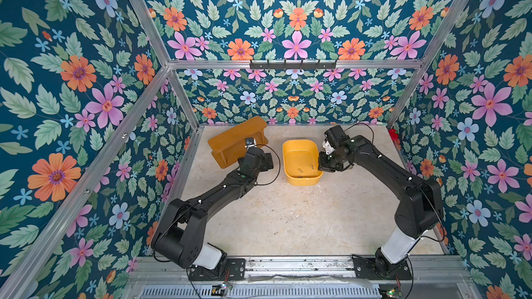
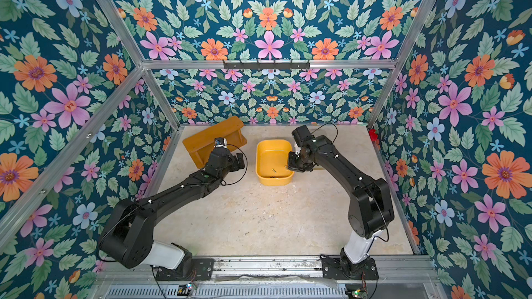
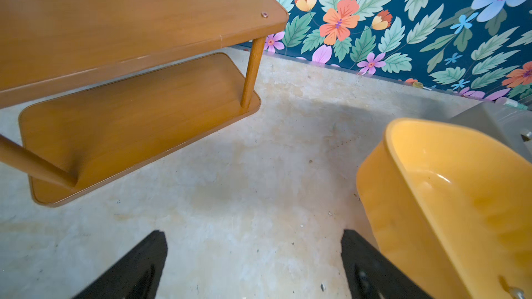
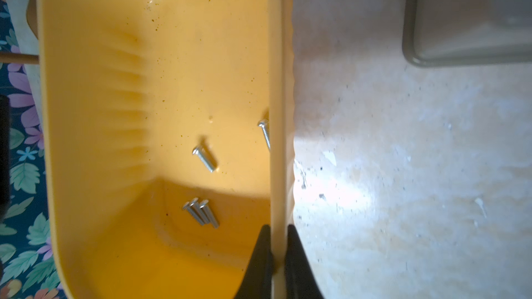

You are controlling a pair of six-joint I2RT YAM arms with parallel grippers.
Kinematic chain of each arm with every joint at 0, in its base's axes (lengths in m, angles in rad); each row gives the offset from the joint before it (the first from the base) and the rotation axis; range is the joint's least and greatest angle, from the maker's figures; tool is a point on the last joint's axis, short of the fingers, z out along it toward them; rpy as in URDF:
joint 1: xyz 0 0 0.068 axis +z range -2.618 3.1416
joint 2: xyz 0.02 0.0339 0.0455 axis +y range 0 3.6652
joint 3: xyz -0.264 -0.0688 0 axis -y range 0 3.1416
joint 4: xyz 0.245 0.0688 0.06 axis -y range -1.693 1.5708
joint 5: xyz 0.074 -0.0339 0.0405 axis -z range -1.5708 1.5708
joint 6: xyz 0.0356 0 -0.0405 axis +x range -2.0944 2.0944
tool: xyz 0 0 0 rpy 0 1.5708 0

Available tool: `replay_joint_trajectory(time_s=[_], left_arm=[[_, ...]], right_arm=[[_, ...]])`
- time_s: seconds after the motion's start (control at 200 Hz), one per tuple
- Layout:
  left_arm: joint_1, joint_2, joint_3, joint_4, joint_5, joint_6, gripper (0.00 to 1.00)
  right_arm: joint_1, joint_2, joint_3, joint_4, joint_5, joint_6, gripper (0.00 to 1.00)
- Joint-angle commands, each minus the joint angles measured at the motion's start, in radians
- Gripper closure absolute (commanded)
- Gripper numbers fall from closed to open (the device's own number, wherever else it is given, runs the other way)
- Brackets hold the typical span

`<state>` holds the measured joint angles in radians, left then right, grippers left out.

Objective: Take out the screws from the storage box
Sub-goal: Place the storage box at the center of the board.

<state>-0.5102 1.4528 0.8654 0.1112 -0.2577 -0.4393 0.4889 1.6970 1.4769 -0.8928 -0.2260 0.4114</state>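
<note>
Found right gripper [image 4: 277, 229] pinching storage box [image 4: 86, 110] wall, left gripper [image 3: 254, 235] spread beside box. Could slip off thin wall, scattering screws [image 4: 201, 212].

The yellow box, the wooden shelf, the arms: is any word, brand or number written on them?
None can be read. The storage box is plain yellow, the wooden shelf bare, and neither left arm nor right arm shows lettering.
The boards by the front rail are too small to read.

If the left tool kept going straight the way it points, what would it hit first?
Probably the bare beige tabletop, between the orange-brown wooden shelf and the yellow plastic tray.
</note>
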Motion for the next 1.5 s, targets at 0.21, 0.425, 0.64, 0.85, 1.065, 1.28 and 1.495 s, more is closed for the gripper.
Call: replay_joint_trajectory(time_s=[0.21,0.425,0.64,0.85,1.065,1.28,1.495], left_arm=[[-0.007,-0.057,-0.027,-0.077,0.089,-0.047,0.01],[-0.066,-0.083,-0.089,-0.074,0.107,-0.080,0.01],[-0.145,-0.102,-0.114,-0.100,0.101,-0.114,0.05],[-0.229,-0.120,-0.111,-0.138,0.063,-0.127,0.07],[-0.287,-0.115,-0.106,-0.142,0.042,-0.151,0.08],[-0.361,-0.066,-0.052,-0.156,0.011,-0.138,0.11],[-0.427,0.010,0.023,-0.159,0.014,-0.075,0.14]], right_arm=[[0.074,-0.205,-0.220,-0.065,-0.019,0.099,1.00],[0.187,-0.301,-0.396,0.019,0.106,0.205,1.00],[0.275,-0.344,-0.519,0.100,0.212,0.297,1.00],[0.349,-0.361,-0.609,0.238,0.284,0.376,1.00],[0.375,-0.324,-0.677,0.309,0.295,0.375,0.94],[0.387,-0.369,-0.695,0.328,0.303,0.370,0.80],[0.387,-0.567,-0.710,0.273,0.354,0.373,0.59]])
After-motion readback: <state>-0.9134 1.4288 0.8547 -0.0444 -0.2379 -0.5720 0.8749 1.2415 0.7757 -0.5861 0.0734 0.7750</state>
